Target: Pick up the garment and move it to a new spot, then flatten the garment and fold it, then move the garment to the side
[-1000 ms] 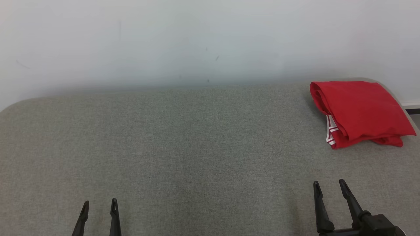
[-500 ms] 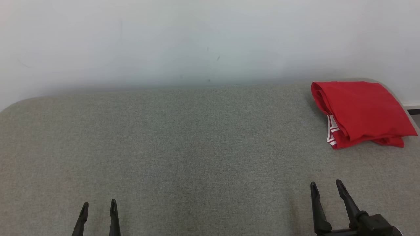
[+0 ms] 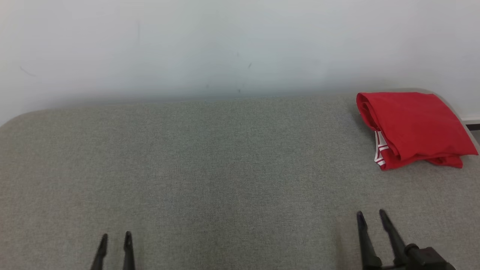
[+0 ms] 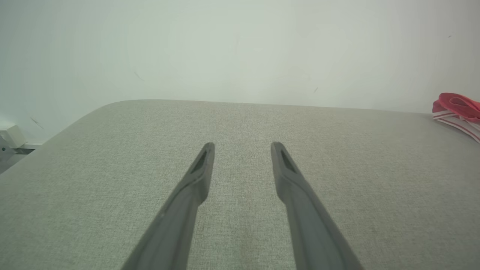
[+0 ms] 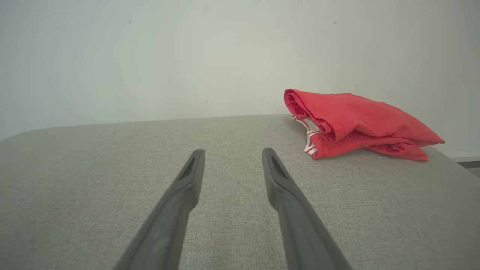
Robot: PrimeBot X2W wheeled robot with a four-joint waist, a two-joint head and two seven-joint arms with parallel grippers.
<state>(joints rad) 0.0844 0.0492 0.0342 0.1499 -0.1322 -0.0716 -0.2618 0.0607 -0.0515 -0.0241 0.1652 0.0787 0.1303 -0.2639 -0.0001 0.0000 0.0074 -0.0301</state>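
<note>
Nearest the robot, the left gripper (image 3: 116,234) hung low over the near edge of the grey fabric-covered surface (image 3: 225,168), its two dark fingers spread apart with nothing between them; the right gripper (image 3: 371,213) stood further along the same edge, likewise spread and empty. Beyond them lay a broad stretch of bare woven cloth, flat and matt. At the far right corner, well apart from both claws though roughly ahead of the right one, lay the red garment (image 3: 416,127), folded into a loose bundle. Its rolled fold faced the middle of the surface; a white-striped trim (image 3: 379,150) peeked out at its near left corner; a lower layer stuck out along its near edge. Behind everything rose the pale wall (image 3: 225,45), close to the bundle's far side.

The garment looked light, soft and limp; it would probably sag and unfold once lifted, and the thin knit might slip from a shallow pinch. The thick rolled fold, or the near corner by the trim, seemed the surest place to take hold, catching several layers at once.
</note>
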